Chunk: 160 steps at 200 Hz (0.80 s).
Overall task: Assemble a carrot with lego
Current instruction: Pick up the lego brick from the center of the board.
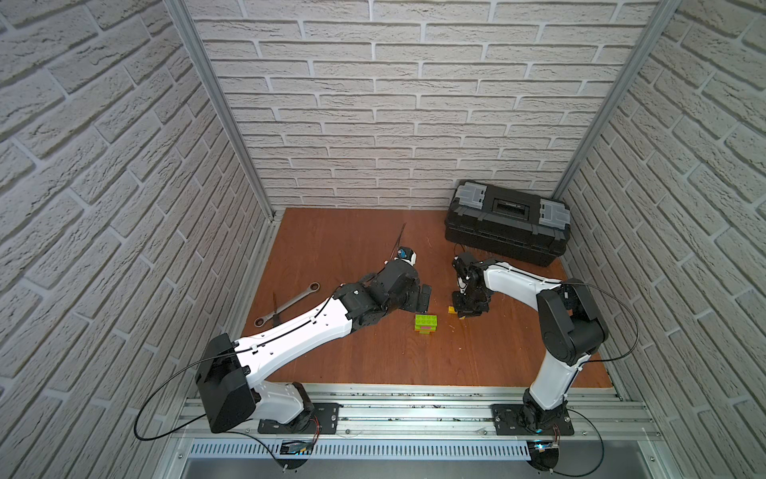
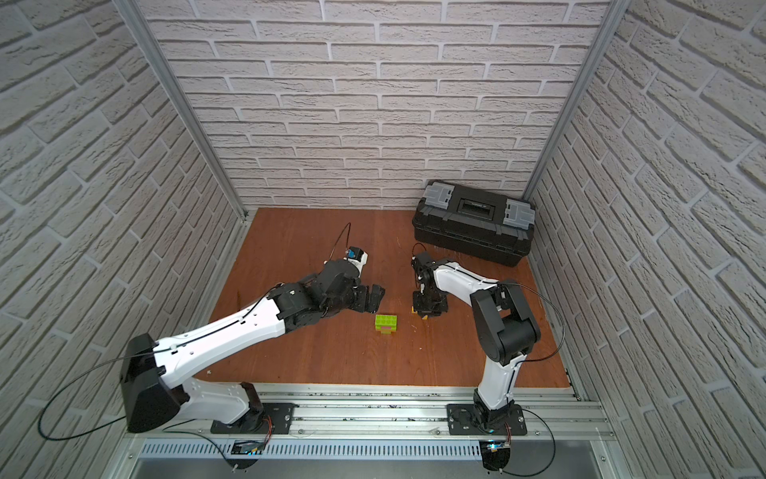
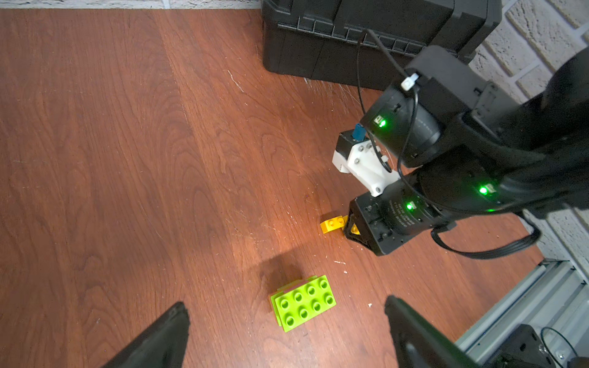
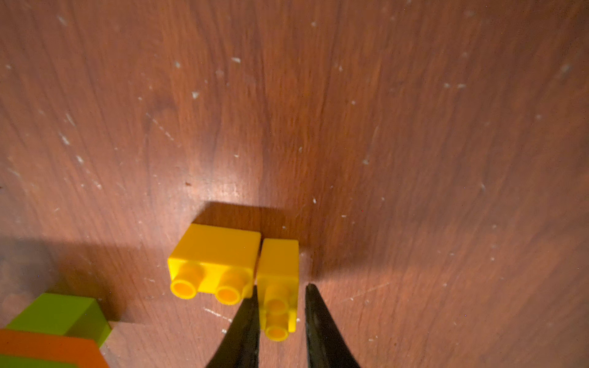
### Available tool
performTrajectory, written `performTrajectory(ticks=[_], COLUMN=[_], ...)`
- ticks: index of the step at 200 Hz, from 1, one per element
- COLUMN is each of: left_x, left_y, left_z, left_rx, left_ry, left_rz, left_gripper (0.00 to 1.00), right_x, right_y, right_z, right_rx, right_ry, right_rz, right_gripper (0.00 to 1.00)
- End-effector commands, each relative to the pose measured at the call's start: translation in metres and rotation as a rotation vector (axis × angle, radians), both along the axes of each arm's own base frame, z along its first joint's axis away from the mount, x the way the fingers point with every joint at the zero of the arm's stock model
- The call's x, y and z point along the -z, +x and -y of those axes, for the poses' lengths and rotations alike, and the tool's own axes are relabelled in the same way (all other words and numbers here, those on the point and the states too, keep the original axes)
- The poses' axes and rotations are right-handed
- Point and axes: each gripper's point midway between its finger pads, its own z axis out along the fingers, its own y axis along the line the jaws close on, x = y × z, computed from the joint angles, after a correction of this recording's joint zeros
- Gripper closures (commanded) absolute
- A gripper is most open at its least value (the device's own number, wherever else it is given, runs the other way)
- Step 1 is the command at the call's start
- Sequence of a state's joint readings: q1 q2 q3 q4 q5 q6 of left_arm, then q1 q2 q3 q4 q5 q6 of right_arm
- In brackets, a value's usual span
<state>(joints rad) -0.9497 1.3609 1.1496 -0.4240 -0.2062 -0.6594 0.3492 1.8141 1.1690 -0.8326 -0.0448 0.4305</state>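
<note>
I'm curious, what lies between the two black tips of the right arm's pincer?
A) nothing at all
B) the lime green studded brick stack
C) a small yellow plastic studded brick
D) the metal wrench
C: in the right wrist view, the small yellow plastic studded brick stands upright between the tips of the right pincer, with a second yellow brick beside it.

The left arm (image 1: pixel 298 336) stretches toward the centre, left gripper (image 3: pixel 286 302) spread wide. The right arm (image 1: pixel 518 286) bends over, right gripper (image 4: pixel 282 286) pointing straight down, jaws narrow.
</note>
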Motion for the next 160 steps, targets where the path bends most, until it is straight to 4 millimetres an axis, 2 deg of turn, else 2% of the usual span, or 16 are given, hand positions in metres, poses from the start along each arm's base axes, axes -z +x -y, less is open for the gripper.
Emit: performTrajectory(ticks=[1,63,160], left_x=[0.010,0.017,0.028], left_y=[-0.003,-0.005,-0.013], left_z=[0.000,0.003,0.000], left_rx=[-0.012,-0.015,-0.038], left_ry=[0.011,0.019,0.010], left_rz=[-0.011,-0.033,-0.084], left_gripper=[0.02,0.03,0.08], right_x=[-0.012,-0.011,-0.017], right_y=[0.004,0.005,0.003], right_z=[-0.002,-0.002,0.000], right_rx=[-0.006,-0.006,-0.007], right_ry=[-0.006,-0.008,-0.010], right_rz=[0.026,0.022,0.027], right_gripper=[0.73,0.75,0.88])
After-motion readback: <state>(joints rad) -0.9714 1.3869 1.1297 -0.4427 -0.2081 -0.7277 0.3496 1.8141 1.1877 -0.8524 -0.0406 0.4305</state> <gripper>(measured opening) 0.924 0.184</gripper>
